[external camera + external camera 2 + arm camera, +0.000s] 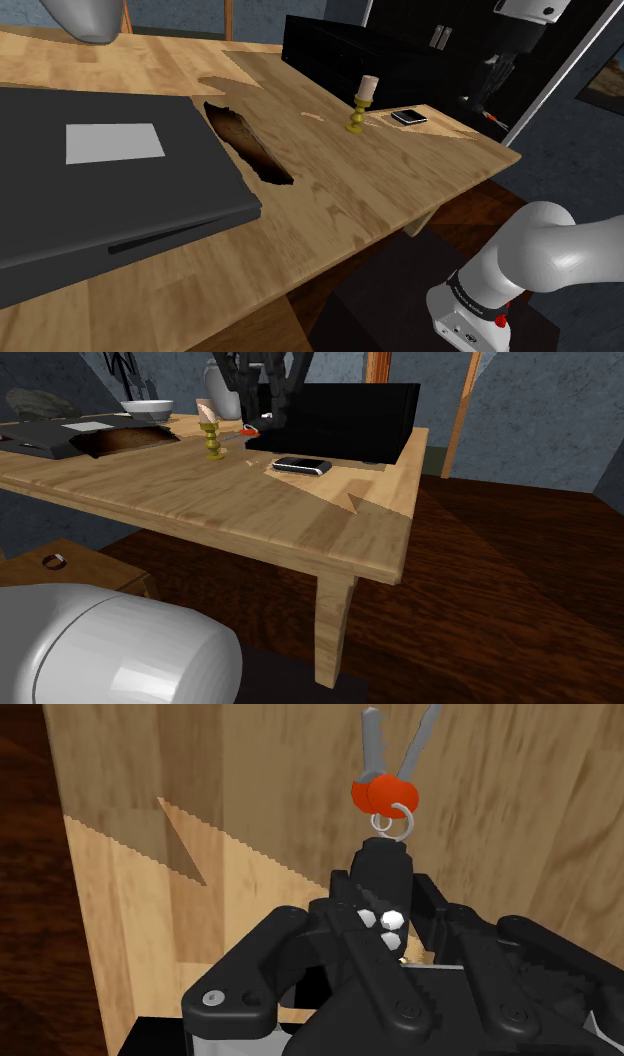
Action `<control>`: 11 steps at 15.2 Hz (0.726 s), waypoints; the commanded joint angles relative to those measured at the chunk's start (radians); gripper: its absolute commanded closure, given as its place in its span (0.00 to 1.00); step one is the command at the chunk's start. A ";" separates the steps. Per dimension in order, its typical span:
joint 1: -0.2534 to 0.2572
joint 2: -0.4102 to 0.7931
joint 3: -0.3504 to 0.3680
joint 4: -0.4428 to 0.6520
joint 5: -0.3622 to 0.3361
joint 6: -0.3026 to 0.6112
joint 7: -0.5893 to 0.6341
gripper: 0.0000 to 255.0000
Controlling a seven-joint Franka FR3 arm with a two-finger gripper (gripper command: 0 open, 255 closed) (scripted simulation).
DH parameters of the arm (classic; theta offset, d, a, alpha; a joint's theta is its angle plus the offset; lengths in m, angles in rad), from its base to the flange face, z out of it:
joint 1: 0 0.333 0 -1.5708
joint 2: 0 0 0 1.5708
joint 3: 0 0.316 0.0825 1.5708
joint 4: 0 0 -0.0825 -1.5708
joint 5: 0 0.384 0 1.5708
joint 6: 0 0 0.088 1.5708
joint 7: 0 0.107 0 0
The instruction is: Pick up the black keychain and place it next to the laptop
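My black gripper (381, 899) is shut on the black fob of the keychain (380, 864). Its ring, red key heads and grey keys stick out past the fingertips, over the wood. In the shoulder view the gripper (497, 88) hangs by the table's far right corner, with the keychain's (487, 115) red bit just under it. The second exterior view has the gripper (262, 412) in front of the black box, the keychain (252, 429) dangling close to the tabletop. The closed dark grey laptop (100, 190) lies far off at the shoulder view's left, also seen as the laptop (45, 434).
A black phone (409, 117) and a brass candlestick (360, 105) stand on the wooden table (380, 190) between gripper and laptop. A dark brown dish (245, 145) lies beside the laptop. A black box (350, 414) sits behind the gripper. A white bowl (147, 409) is near the laptop.
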 commanded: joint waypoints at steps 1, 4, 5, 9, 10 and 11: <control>-0.005 -0.053 0.002 0.028 0.002 -0.021 0.001 1.00; -0.003 -0.034 0.002 0.072 0.003 -0.046 0.001 1.00; 0.001 -0.016 0.020 0.078 0.018 -0.035 0.021 1.00; 0.013 0.066 0.090 0.115 0.070 0.008 0.096 1.00; 0.016 0.088 0.106 0.127 0.082 0.019 0.114 1.00; 0.020 0.111 0.123 0.140 0.092 0.029 0.133 1.00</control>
